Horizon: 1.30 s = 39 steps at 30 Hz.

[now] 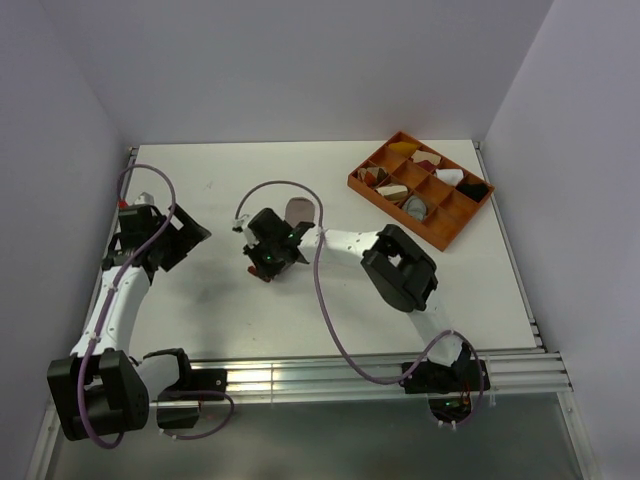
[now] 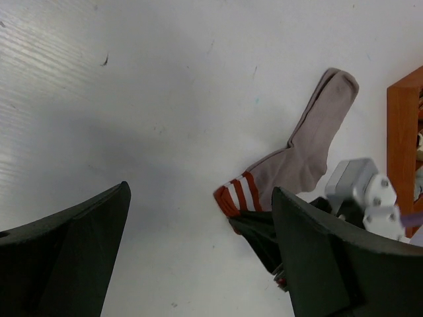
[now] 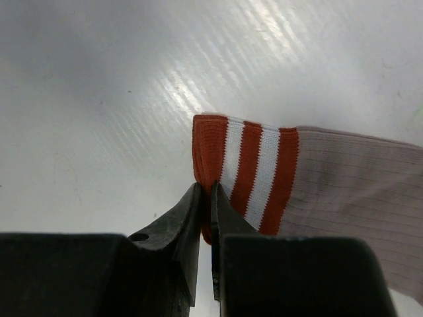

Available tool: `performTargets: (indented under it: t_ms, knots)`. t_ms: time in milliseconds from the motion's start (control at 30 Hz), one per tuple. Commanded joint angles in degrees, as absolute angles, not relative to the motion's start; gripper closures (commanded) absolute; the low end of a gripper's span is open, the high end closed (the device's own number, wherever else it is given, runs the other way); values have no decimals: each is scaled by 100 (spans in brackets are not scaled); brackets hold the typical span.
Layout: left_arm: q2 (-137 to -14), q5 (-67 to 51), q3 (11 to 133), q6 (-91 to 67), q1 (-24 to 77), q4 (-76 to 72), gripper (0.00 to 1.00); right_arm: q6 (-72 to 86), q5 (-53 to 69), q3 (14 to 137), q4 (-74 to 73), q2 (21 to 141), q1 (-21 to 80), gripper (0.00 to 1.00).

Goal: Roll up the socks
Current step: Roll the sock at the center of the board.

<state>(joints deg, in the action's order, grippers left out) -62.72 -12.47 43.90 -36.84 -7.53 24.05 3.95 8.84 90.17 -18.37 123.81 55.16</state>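
The pinkish-tan sock [image 3: 344, 191] lies flat on the white tabletop [image 3: 99, 99]. The corner of its red-and-white cuff sits between the tips of the right pincer [image 3: 206, 198], which is closed on it. Both wrist views show this pinch; from above, that pincer covers most of the sock. The left pincer [image 2: 200, 190] hangs wide open, well apart from the sock, and the right arm reaches across with its elbow bent.

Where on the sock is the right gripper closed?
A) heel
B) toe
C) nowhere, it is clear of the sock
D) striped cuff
D: the right gripper is pinched shut on the edge of the red-and-white cuff of the sock.
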Motion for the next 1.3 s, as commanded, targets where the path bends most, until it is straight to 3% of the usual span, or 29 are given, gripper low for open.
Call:
performTargets:
  t_ms: [0, 133, 433, 967, 1067, 1267]
  knots:
    - [-6161, -1477, 4263, -3770, -607, 2197, 7, 1018, 2256, 8833, -1575, 12331, 5072, 100]
    - [-6135, -1433, 3991, -4051, -204, 2013, 8, 1598, 3590, 8553, -1056, 12428, 4624, 100]
    - [-6319, -1125, 3613, -4710, 693, 1547, 9, 3084, 4868, 8095, 307, 12656, 3991, 100]
    - [-6960, -800, 2804, -6029, 1283, 53, 29, 4139, 4860, 7655, 781, 12990, 3735, 100]
    - [-7110, -712, 2698, -6213, 1371, -368, 38, 4201, 4834, 7577, 870, 12990, 3718, 100]
    - [-7443, -449, 2786, -6240, 1643, -772, 42, 4289, 4904, 7532, 1019, 13025, 3700, 100]
